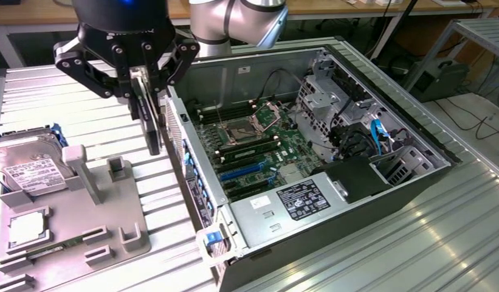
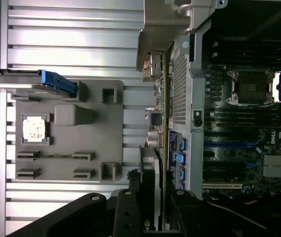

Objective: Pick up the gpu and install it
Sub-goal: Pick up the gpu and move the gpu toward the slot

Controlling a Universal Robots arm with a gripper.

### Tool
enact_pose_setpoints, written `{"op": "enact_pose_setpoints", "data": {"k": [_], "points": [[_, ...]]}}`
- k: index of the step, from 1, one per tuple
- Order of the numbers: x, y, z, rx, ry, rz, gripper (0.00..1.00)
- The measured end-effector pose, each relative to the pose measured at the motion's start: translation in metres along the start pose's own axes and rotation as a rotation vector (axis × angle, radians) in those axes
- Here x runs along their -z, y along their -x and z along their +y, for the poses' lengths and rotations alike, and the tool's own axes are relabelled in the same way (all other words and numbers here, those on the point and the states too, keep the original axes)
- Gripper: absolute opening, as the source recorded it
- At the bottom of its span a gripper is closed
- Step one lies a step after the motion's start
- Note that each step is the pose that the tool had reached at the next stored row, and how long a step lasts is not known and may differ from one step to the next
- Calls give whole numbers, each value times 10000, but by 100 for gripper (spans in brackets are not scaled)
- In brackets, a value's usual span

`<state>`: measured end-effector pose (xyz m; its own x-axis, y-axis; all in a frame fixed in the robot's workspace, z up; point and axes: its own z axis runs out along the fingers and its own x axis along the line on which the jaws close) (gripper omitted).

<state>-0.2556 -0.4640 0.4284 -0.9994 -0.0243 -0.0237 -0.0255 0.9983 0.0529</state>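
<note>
The gpu (image 1: 150,118) hangs edge-on in the air as a thin dark card, between the grey fixture and the open computer case. My black gripper (image 1: 144,82) is shut on its upper edge. In the wrist view the gpu (image 2: 161,128) runs as a narrow strip away from the gripper (image 2: 152,212), with its silvery bracket (image 2: 152,66) at the far end. It hovers just outside the case's rear wall (image 2: 180,89). Inside the case, the motherboard (image 1: 258,152) lies flat with blue expansion slots (image 1: 242,172), seen also as blue slots (image 2: 224,144) in the wrist view.
A grey fixture (image 1: 87,213) on the slatted table holds a hard drive (image 1: 26,164), a processor chip (image 1: 26,228) and a memory stick (image 1: 50,249). The case (image 1: 411,152) has a drive cage and cables on the exterior view's right.
</note>
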Motion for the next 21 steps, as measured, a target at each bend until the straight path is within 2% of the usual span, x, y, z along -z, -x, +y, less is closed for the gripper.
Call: {"op": "enact_pose_setpoints", "data": {"k": [21], "points": [[-6, 271, -7, 0, 0, 0, 28]]}}
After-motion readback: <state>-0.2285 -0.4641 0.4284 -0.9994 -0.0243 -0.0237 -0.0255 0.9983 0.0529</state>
